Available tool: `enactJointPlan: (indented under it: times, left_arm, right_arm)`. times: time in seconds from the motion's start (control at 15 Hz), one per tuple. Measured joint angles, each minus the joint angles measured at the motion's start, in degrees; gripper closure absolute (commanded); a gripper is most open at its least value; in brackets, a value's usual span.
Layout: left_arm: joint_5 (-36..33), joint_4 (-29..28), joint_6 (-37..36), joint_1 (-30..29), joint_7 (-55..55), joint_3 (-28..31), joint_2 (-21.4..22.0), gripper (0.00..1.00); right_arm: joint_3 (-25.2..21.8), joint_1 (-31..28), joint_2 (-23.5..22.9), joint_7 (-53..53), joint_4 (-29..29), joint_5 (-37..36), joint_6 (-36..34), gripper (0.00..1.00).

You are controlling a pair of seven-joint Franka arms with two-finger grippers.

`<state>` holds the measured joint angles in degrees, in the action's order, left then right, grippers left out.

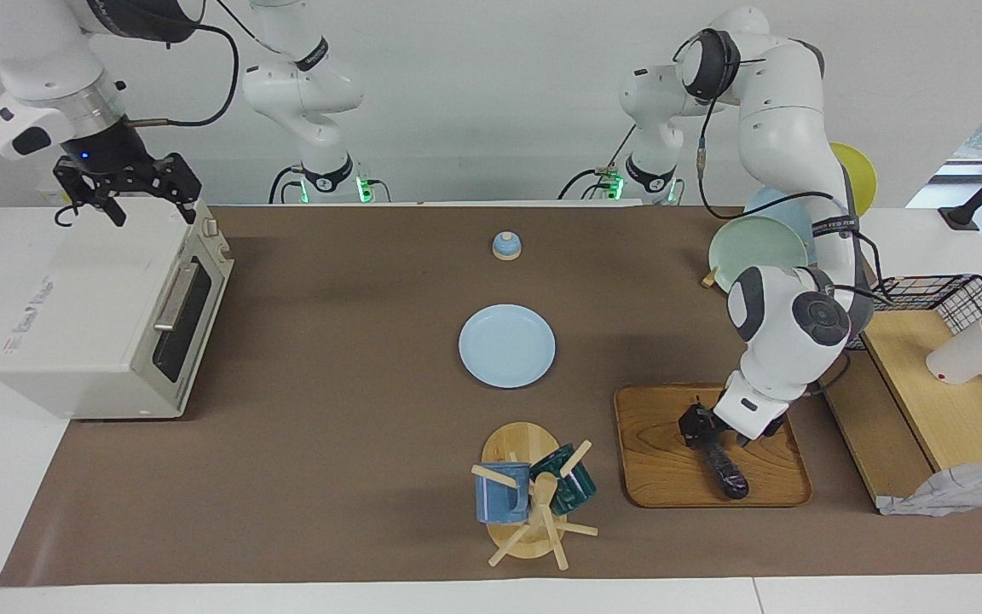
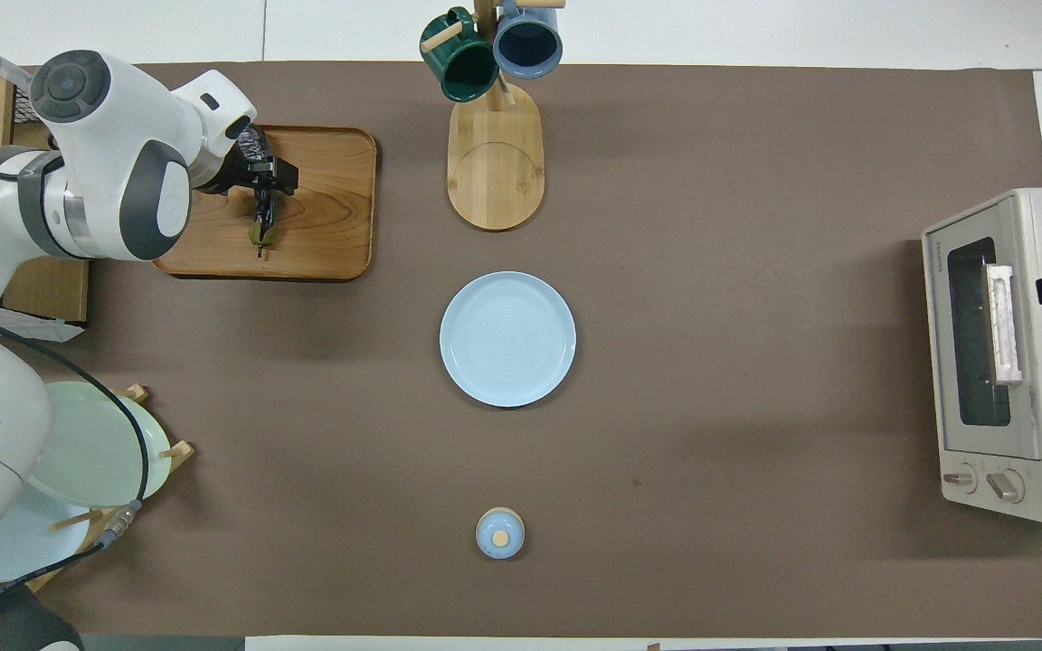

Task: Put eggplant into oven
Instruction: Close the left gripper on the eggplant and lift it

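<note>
Left gripper (image 1: 707,433) was down on the wooden tray (image 1: 661,460), jaws open around the eggplant (image 1: 725,472) near its stem end; the veg lay diagonally on the tray w/ its blunt end pointing toward 5 o'clock in the facing view, short of the tray's rim. The right gripper (image 1: 129,189) hung over the top of the oven (image 1: 107,315), fingers apart, holding nothing, arm waiting. Oven door was shut, its glass front facing the table's middle. Between tray and oven the brown mat lay mostly open: only a blue plate (image 1: 506,345) at centre, a small lidded pot (image 1: 506,246) at the plate's 12 o'clock, and a mug tree (image 1: 534,495) at the plate's 6 o'clock, just beside the tray.
</note>
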<state>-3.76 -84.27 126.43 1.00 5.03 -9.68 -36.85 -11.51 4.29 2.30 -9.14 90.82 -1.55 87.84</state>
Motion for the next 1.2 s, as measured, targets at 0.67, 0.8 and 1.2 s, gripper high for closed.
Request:
enactJointPlan:
  times: [0.67,0.8,1.2]
  left_arm:
    - [-0.03,-1.71,1.68,0.01,-0.05,-0.02,0.02,0.99]
    - [-0.03,-1.47,1.53,-0.03,-0.05,-0.01,0.11,1.00]
    - [0.84,1.67,-3.51,-0.01,0.18,-0.24,2.70,1.00]
  right_arm:
    - [-0.01,-0.03,0.00,0.00,0.04,0.00,-2.28,0.00]
    - [-0.01,-0.02,0.00,0.00,0.05,0.00,-2.39,0.21]
    - [0.02,0.17,1.54,0.00,5.31,-0.24,1.26,1.00]
